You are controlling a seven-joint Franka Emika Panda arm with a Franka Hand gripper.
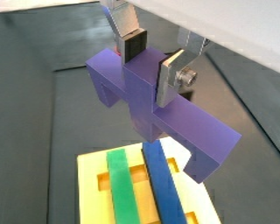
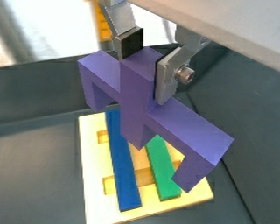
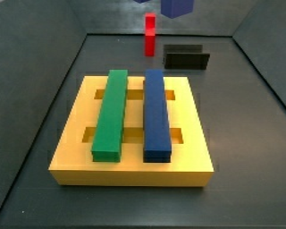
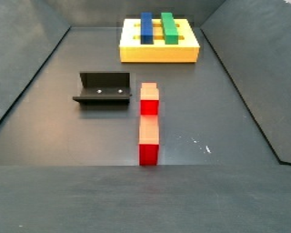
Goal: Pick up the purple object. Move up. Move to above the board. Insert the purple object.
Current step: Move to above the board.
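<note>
Now the end effector [image 2: 150, 54] grips the violet plastic bridge-shaped block [image 2: 149, 109] by its stub, aloft, legs down, near the thick yellow slotted board's [image 2: 98, 200] twelve-o'clock edge.

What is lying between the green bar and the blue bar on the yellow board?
Nothing: bare board top and open slot parts separate the green bar and blue bar in both side views. The gripper holds the purple object above.

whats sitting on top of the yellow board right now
A green bar and a blue bar lie side by side across the board, covering parts of its slots. The pincer holds the purple block in the air above it, hiding part of the bars in both wrist views.
</note>
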